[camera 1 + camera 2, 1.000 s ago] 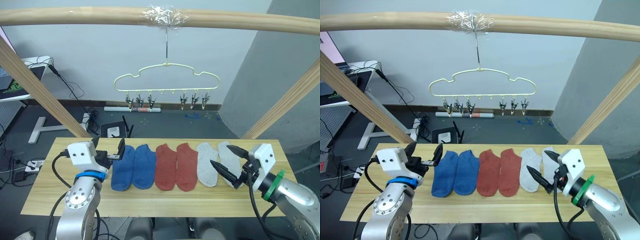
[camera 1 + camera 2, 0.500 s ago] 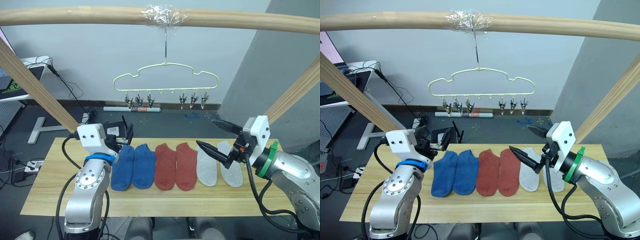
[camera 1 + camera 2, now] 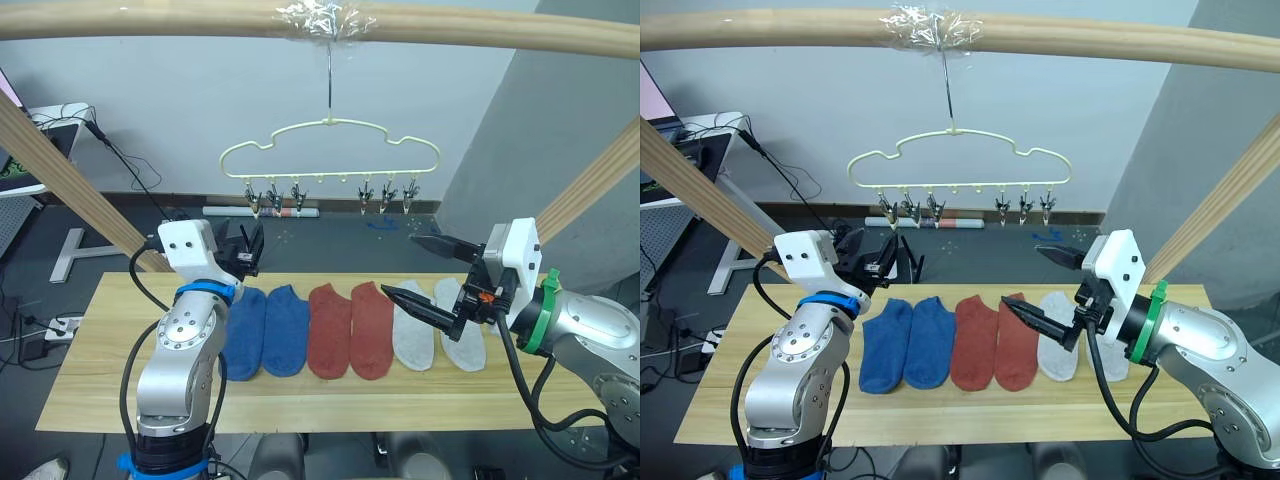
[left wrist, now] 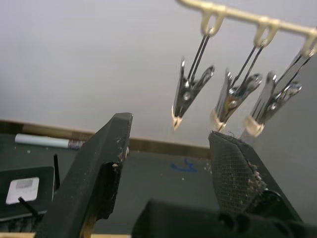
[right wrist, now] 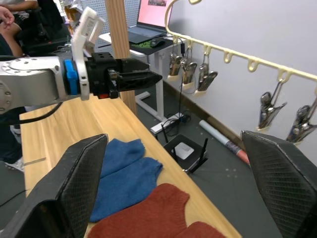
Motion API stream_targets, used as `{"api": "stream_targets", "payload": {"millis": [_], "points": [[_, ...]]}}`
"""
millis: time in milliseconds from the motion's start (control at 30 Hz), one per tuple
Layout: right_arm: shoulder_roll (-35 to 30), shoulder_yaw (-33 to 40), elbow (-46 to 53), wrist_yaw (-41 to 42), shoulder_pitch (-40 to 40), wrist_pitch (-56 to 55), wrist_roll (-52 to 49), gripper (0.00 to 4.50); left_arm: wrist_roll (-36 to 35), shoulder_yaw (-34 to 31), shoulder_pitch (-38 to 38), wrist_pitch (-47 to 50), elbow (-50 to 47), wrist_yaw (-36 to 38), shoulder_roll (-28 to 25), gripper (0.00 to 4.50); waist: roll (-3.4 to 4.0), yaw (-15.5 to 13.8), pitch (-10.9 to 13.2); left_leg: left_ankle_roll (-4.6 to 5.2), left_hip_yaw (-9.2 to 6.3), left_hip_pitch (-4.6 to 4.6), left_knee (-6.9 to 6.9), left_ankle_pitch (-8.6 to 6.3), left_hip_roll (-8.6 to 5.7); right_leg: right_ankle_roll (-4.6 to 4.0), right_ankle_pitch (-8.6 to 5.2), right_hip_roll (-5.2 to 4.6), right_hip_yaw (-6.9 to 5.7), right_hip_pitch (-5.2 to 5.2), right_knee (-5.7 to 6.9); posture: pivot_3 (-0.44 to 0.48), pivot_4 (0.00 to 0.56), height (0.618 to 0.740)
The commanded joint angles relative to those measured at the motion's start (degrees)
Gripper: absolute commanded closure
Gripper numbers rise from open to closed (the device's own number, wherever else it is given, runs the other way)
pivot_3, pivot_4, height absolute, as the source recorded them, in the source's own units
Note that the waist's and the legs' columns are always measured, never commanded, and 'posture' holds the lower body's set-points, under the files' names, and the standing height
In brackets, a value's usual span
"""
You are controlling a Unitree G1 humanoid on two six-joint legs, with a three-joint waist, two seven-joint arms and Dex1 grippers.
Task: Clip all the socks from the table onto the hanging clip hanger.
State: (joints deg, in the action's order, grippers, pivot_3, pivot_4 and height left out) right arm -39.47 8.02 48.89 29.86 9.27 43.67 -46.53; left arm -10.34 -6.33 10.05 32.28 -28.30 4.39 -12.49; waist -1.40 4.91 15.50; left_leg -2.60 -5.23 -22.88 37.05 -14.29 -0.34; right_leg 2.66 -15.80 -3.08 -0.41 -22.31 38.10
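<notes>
Six socks (image 3: 350,330) are lying on the table (image 3: 90,370): two blue, two red, two grey. Six clips are hanging from the clip hanger (image 3: 330,150). I am holding my left gripper (image 3: 248,245) and right gripper (image 3: 425,270) with fingers apart, gripping nothing.

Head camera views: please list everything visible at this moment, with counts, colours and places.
Blue knit ankle socks: two, flat on the table, robot's left end of the row.
Rust-red knit ankle socks: two, middle of the row.
Light grey knit ankle socks: two, right end, partly behind the right gripper.
Light wooden table: one, long, bearing all six socks.
Pale yellow wire clip hanger: one, hanging by its hook from the beam; six metal clips, all bare.
Round wooden beam: one, overhead.
Laptop: one, on a side desk.
Left gripper: open, raised above the table's far edge.
Right gripper: wide open, above the grey socks.
</notes>
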Motion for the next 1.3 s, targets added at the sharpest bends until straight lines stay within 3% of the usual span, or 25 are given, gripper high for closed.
{"api": "stream_targets", "payload": {"millis": [33,133,333,700,1300], "points": [[-0.74,1.77,2.62,-0.18,-1.09,-1.21,-1.28,0.00,0.96,1.67,2.11,-0.67,0.02,0.22,0.06,2.26,-0.03,-0.11,0.10,0.00,-0.02,-0.02,0.00,0.00,-0.01,0.00,0.00,0.00,-0.02,0.00,-0.01,-0.221,0.308,0.740],[-0.79,1.91,3.36,-0.64,-2.09,-1.56,-1.43,0.00,1.08,1.19,3.27,-0.35,0.50,-0.35,0.16,3.16,-0.05,0.05,0.26,0.00,0.03,-0.02,0.00,0.00,-0.02,0.00,0.00,-0.02,0.01,0.00,-0.05,-0.230,0.309,0.740],[-0.68,1.78,3.89,-1.63,-3.15,-2.27,-1.31,0.00,2.21,1.20,7.06,-1.18,4.62,-1.04,0.36,3.16,-0.09,0.19,0.82,0.00,-0.01,-0.01,0.00,0.00,0.00,0.00,0.00,0.00,-0.03,-0.01,-0.02,-0.242,0.307,0.740],[-0.84,0.52,4.19,-4.38,-1.49,-1.37,-2.93,0.00,2.74,-0.27,4.95,-1.64,2.91,-1.63,0.20,3.16,-0.15,0.21,1.08,-0.01,0.01,-0.03,-0.05,-0.01,0.00,0.01,0.00,-0.01,-0.02,-0.03,-0.07,-0.233,0.306,0.740],[-0.29,-2.04,4.11,-7.07,0.38,-1.01,-2.89,0.00,2.52,-0.84,9.72,-2.56,6.38,-1.06,1.03,3.16,-0.16,0.22,1.09,-0.02,0.02,-0.07,-0.08,-0.01,0.00,0.02,-0.01,-0.02,-0.03,-0.07,-0.11,-0.244,0.292,0.740]]}}
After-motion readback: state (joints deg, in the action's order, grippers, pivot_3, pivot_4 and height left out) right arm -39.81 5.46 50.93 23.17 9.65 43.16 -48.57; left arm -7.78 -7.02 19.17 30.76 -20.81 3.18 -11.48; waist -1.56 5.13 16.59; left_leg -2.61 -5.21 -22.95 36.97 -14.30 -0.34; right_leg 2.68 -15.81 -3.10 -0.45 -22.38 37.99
